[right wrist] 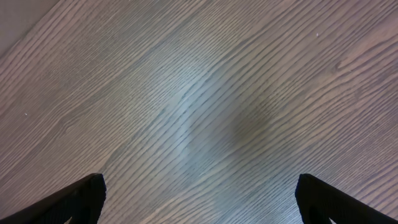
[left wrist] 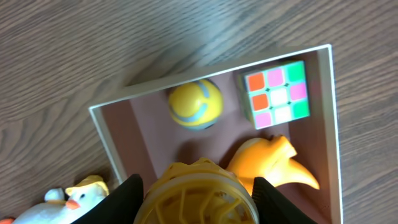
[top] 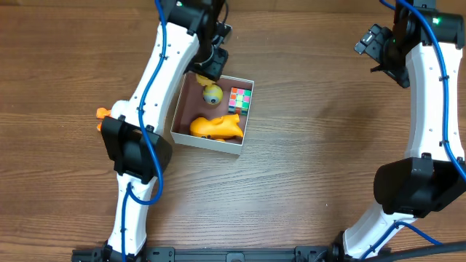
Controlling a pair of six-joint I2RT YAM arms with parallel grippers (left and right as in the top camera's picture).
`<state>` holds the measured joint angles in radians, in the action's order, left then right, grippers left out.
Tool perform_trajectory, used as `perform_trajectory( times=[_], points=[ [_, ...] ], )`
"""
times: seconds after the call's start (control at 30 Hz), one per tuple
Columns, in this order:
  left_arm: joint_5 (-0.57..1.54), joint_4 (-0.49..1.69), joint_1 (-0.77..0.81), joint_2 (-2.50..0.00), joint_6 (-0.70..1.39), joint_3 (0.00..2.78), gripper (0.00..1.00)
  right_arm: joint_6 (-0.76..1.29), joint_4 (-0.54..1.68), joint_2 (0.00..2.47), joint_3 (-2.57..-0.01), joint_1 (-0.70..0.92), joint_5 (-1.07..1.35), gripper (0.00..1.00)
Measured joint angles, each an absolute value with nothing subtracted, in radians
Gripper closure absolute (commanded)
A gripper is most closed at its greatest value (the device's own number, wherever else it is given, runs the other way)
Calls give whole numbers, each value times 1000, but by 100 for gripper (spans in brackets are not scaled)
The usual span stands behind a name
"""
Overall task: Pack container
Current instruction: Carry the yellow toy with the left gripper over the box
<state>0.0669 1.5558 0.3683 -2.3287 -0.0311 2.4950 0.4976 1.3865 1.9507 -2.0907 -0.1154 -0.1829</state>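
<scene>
**Overhead view.** The container [top: 206, 143], a shallow square box with white walls and a mauve inside, lies on the tabletop [top: 313, 182] just toward 10 o'clock of the frame centre. Three things lie in it:
- a striped ball [top: 212, 92], yellow with a blue band, toward 12 o'clock;
- a puzzle cube [top: 239, 100] at the 2 o'clock corner, just beside the ball;
- an orange toy [top: 217, 127] along the 6 o'clock wall.

The left arm [top: 164, 65] reaches in from 7 o'clock, and the left jaws hang over the container's 11 o'clock corner. A small orange object [top: 102, 113] lies on the tabletop at 9 o'clock of the container, partly hidden by this arm. The right arm [top: 429, 94] stands at 3 o'clock, well apart from the container, with the right jaws over bare wood near 1 o'clock of the frame.

**Left wrist view.** The left jaws are clenched on a yellow ribbed toy [left wrist: 198, 196], round and slotted, with one black finger against each of its sides [left wrist: 127, 199]. The toy hangs above the container [left wrist: 146, 134], at the 6 o'clock side of this frame. Beyond it lie the striped ball [left wrist: 195, 104] at 12 o'clock, the puzzle cube [left wrist: 277, 93] at 2 o'clock and the orange toy [left wrist: 273, 162] at 4 o'clock. A white-and-yellow duck [left wrist: 78, 196] lies outside the container wall at 8 o'clock.

**Right wrist view.** The right jaws are released and spread wide, grasping nothing, with only the tabletop [right wrist: 199, 93] between the fingers [right wrist: 74, 199].
</scene>
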Motion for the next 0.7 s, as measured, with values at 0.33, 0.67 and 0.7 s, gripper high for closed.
perform_trajectory(
  times=[0.33, 0.67, 0.7],
  points=[
    [67, 1468, 371, -2329, -31, 2302, 67, 498, 1387, 1951, -2091, -115, -183, 0],
    [-5, 1344, 371, -2329, 86, 2183, 71, 497, 1387, 1951, -2091, -115, -183, 0],
    [-12, 1338, 371, -2329, 100, 2180, 71, 498, 1386, 1951, -2091, -115, -183, 0]
  ],
)
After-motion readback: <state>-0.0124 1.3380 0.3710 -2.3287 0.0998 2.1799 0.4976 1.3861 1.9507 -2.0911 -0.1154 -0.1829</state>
